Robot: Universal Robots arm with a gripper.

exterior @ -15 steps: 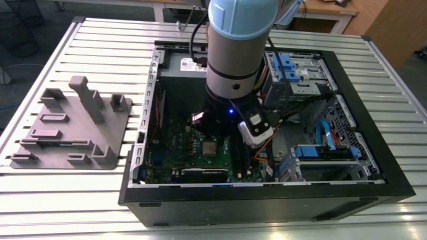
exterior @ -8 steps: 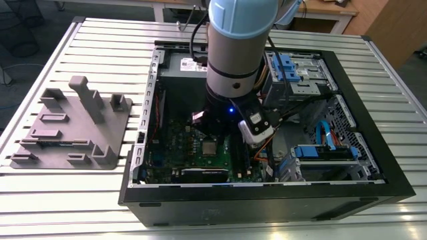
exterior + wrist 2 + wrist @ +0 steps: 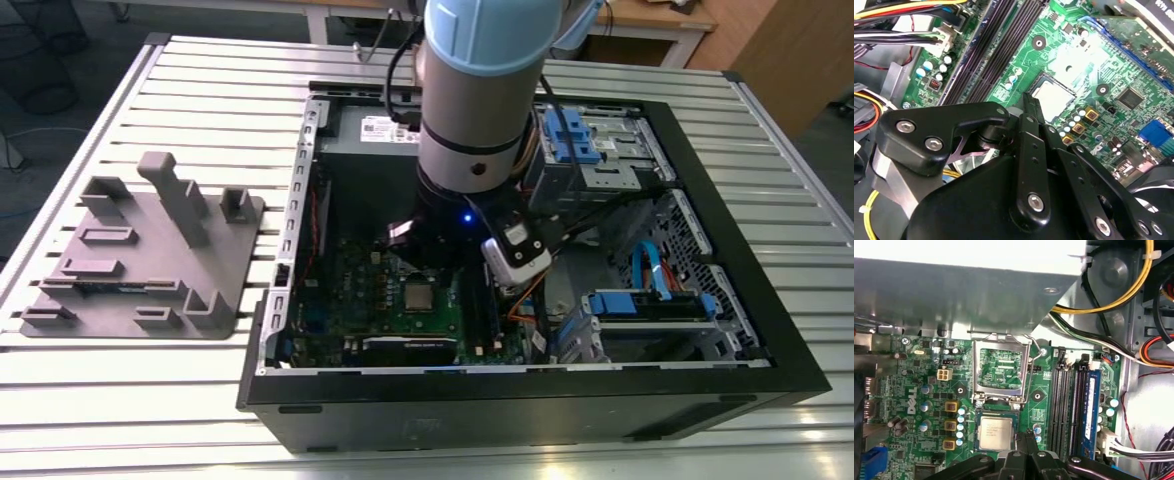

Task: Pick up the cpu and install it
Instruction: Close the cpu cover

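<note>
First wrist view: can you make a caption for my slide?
The cpu lies on the green motherboard, with the gripper close beside it.

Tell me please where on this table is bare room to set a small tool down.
Free in the exterior view: table slats nearer the camera than the grey fixture, and slats beyond it. Crowded: inside the computer case, where the claw hangs by the cpu, near cables.
</note>
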